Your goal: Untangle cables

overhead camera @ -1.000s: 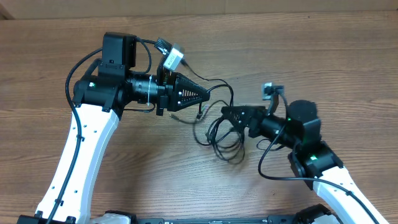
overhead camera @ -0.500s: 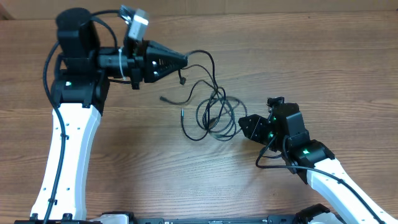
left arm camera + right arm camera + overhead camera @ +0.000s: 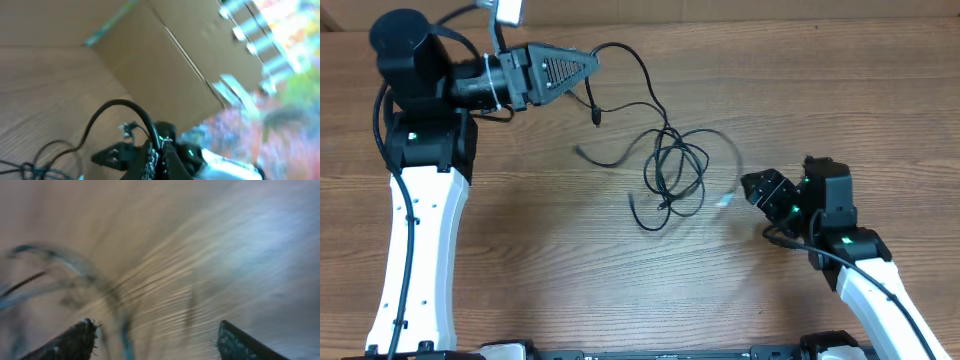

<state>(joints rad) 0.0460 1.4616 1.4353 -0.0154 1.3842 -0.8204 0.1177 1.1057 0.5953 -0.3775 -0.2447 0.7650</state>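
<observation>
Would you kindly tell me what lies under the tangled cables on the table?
Through the loops of the cables only bare wooden table shows. The spots right beneath the crossed strands are covered. One strand leads up to the left end effector, shut on it.

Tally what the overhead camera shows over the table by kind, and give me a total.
Robot arms: 2, the left arm and the right arm
Tools: 2, the left tool and the right tool
Cable tangle: 1, the cable tangle, its black strands too knotted to count singly
Total: 5
</observation>
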